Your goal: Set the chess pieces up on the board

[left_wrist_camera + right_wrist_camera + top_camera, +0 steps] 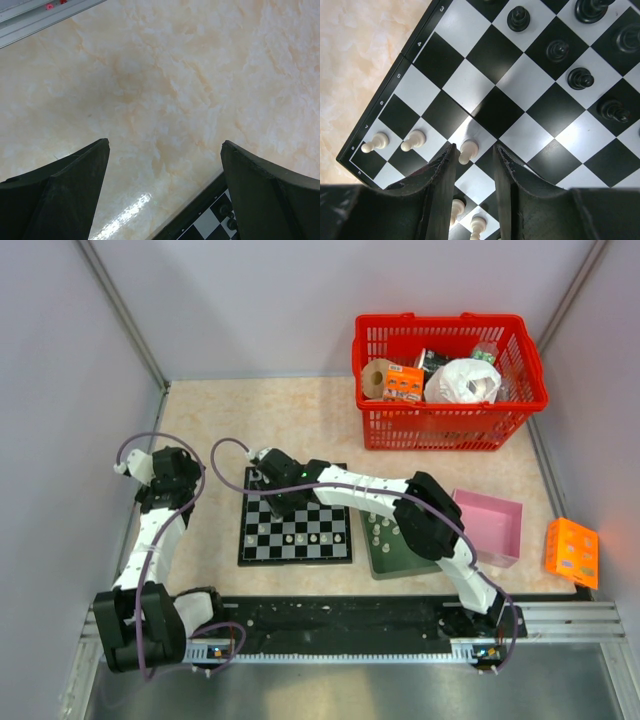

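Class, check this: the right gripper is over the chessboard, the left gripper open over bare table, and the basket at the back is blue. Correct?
No: the basket is red, as the top view shows. The right gripper is over the board, the left gripper open over table.

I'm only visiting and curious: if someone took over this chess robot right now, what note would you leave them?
Left jaws: wide open, empty, over the table beside the board corner.
Right jaws: open around a white pawn standing on the board, a gap showing beside it.
Done: some white pawns and black pieces stand on the board.
Left: more whitish pieces wait on the green tray.
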You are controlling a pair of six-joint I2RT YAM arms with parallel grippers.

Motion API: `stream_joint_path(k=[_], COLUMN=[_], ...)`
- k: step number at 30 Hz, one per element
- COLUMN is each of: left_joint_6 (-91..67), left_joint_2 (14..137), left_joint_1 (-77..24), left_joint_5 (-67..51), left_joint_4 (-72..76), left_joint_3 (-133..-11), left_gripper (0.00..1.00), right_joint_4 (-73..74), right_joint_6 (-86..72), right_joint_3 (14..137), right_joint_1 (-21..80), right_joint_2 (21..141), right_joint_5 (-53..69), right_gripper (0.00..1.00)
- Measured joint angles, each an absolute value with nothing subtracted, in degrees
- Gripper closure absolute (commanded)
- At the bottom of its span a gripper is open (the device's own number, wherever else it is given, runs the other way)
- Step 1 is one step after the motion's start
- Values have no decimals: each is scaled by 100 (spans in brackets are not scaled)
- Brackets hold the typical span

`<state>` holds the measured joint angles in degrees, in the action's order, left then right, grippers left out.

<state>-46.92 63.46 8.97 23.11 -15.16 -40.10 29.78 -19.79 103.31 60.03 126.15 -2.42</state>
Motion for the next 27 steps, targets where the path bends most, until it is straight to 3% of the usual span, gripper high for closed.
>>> stream_joint_path(k=[5,8,27], left_joint_6=[-4707,-4707,-4705], left_joint_2=[6346,6346,6346], left_joint_1=[897,897,897], left_joint_5=[2346,2346,2346], left_joint_4=[-1516,-1516,-1514], left_joint_3=[-4012,-4012,-4010], left_gripper=[2,2,2], right_joint_4=[3000,3000,3011], right_joint_6=[-1977,-1973,-1962], right_joint_3=[10331,10331,10331], right_joint_1=[5994,5994,5992], right_joint_2=[12672,12674,12696], right_joint_5=[-117,-95,80], right_gripper=[70,79,77])
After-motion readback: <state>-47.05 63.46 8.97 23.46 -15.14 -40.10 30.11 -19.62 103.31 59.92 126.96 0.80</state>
